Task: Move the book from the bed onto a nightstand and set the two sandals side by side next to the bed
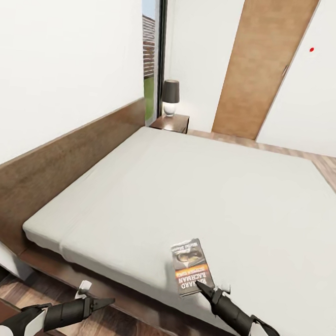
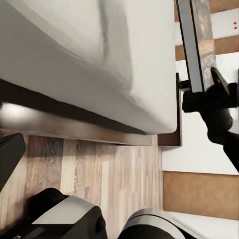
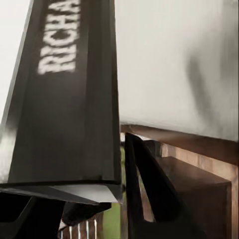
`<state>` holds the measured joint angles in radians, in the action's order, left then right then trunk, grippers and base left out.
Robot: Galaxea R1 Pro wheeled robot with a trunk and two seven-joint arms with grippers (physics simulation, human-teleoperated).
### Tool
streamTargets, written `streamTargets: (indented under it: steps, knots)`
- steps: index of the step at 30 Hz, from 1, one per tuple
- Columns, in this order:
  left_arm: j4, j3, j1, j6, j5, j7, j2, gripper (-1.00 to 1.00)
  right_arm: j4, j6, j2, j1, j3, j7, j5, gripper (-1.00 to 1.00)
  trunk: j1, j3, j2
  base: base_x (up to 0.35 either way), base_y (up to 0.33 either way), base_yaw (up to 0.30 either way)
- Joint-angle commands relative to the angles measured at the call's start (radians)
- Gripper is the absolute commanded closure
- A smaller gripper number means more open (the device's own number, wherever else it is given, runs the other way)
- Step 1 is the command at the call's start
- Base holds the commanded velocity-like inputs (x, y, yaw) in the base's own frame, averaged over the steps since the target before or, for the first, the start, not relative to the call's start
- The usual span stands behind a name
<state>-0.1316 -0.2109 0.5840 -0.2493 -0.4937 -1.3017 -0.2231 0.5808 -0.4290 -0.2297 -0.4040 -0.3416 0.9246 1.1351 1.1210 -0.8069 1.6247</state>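
Both arms: white glossy forearm shells ending in matte black wrist housings. Left gripper (image 1: 93, 298) and right gripper (image 1: 213, 289) each carried slim, black, pointed fingers (image 3: 149, 189), wedge-shaped, with a small white block just behind.

Right hand (image 1: 204, 289) at book (image 1: 191, 266)

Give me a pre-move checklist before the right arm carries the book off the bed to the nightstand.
1. Right gripper at the book's near edge: ok.
2. Fingers closed firmly on the book: cannot tell; the right wrist view shows one finger beside its edge.
3. Book lifted off the bed: cannot tell.
4. Nightstand located, at the far corner by the headboard: ok.
5. Free spot on the nightstand: cannot tell; a lamp stands on it.
6. Left gripper away from the book, low over the floor: ok.
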Motion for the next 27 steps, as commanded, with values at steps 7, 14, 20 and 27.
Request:
streamTargets:
  steps: [7,14,20,27]
  knots:
    - [0.000,-0.008,0.000,-0.010,-0.009,0.001,-0.001,-1.00,-0.061,-0.015,-0.035,-0.001,-0.004,0.119,-0.179,1.00,-0.027,0.021,-0.049,0.000,0.000,0.000]
    - [0.000,-0.009,0.000,-0.010,-0.009,0.001,-0.001,-1.00,-0.121,-0.011,-0.037,-0.001,-0.004,0.262,-0.224,1.00,-0.054,0.043,-0.098,0.000,0.000,0.000]
    - [0.000,-0.010,0.000,-0.010,-0.009,0.001,-0.001,-1.00,-0.135,-0.010,-0.037,-0.001,-0.003,0.275,-0.294,1.00,-0.077,0.062,-0.140,0.000,0.000,0.000]
    - [0.000,-0.010,0.000,-0.010,-0.008,0.016,0.003,-1.00,-0.139,-0.007,-0.037,-0.001,-0.003,0.274,-0.298,1.00,-0.104,0.084,-0.189,0.000,0.000,0.000]
